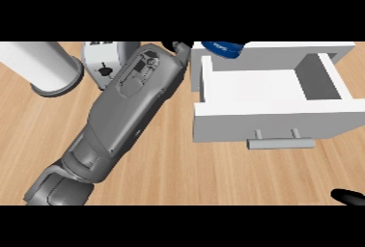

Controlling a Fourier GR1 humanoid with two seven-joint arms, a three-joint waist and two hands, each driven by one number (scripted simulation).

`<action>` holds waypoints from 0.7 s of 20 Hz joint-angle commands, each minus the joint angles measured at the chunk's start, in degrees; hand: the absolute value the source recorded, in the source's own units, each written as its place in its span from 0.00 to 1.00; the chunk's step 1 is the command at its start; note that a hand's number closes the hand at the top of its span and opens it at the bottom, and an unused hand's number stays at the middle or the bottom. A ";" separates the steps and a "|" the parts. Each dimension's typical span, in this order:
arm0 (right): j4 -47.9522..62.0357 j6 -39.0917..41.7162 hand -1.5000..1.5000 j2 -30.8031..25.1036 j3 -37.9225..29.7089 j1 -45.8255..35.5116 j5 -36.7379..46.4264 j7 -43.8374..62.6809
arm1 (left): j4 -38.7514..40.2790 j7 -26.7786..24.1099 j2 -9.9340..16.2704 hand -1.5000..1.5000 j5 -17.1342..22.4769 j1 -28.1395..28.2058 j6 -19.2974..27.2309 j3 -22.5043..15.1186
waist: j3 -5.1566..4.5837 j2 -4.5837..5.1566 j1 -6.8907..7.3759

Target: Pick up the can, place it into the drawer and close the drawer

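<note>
The blue can shows at the picture's top, tilted, over the back-left corner of the open white drawer. My left hand is right beside the can on its left and is shut on it. The picture's top edge cuts off most of the hand, so only small black parts show. The drawer stands pulled out toward me with nothing inside, its grey handle on the front. A small black part of my right hand shows at the lower right edge, far from the drawer.
A white cylinder stands at the back left of the wooden counter. A white appliance sits beside it, partly behind my left forearm, which runs diagonally from the lower left.
</note>
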 commanded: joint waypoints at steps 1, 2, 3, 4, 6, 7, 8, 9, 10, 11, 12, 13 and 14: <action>0.94 0.21 0.00 -1.15 -1.22 -1.30 -1.41 0.65 | 9.14 0.06 -0.24 1.00 0.85 -9.07 -0.20 2.47 | 0.03 0.35 -0.84; 2.52 0.64 0.00 -0.70 0.58 -1.83 0.44 -1.47 | 7.75 1.02 -0.24 1.00 3.44 -8.58 2.86 -2.32 | 0.03 0.24 -0.83; 0.47 -0.69 0.00 -1.32 -1.00 -2.43 -0.57 1.46 | 8.60 -0.17 -0.25 1.00 2.50 -8.67 1.06 -0.62 | 0.00 0.14 -0.41; 2.63 -0.13 0.00 -0.89 0.35 -2.69 1.19 -1.37 | 9.96 0.30 -0.25 1.00 4.10 -10.60 3.37 -3.77 | 0.04 0.30 -1.09; 2.30 0.22 0.00 -0.98 -0.30 -2.12 -0.64 -0.08 | 12.22 0.69 -0.25 1.00 6.05 -12.46 3.80 -4.53 | 0.05 0.30 -1.44; -1.82 0.04 0.00 -1.10 -0.32 -1.03 -1.27 2.39 | 15.83 -1.90 -0.25 1.00 4.79 -12.77 0.80 -1.75 | 0.03 0.39 -1.53; 1.70 0.47 0.00 -1.58 0.01 -2.84 -1.10 1.10 | 16.46 -0.52 -0.25 1.00 6.92 -15.40 4.93 -4.49 | 0.09 0.64 -2.58; -1.02 0.50 0.00 -2.64 -1.50 -2.60 -3.04 3.59 | 16.91 -3.11 -0.25 1.00 7.70 -13.05 2.65 -4.23 | 0.05 0.48 -2.14; 1.22 0.12 0.00 -0.10 1.27 -1.32 1.12 -0.78 | 19.19 -1.97 -0.25 1.00 6.01 -16.17 1.76 -2.45 | 0.06 0.54 -1.42; 1.05 -0.57 0.00 -0.44 0.97 -2.78 0.34 0.75 | 19.06 -1.37 -0.25 1.00 7.14 -17.02 3.56 -4.57 | 0.07 0.50 -1.77; -1.16 0.07 0.00 -1.26 1.16 -2.36 -0.47 2.94 | 19.46 -1.82 -0.25 1.00 8.94 -16.17 6.23 -7.38 | 0.09 0.63 -3.19; 0.48 0.15 0.00 -4.25 -2.05 -5.72 -3.33 4.90 | 20.84 -1.88 -0.25 1.00 8.58 -17.12 5.38 -6.75 | 0.09 0.68 -2.82; 1.01 -1.11 0.00 -0.87 1.85 -4.27 1.28 2.18 | 22.18 -2.73 -0.25 1.00 9.08 -18.43 5.13 -5.84 | 0.09 0.84 -2.59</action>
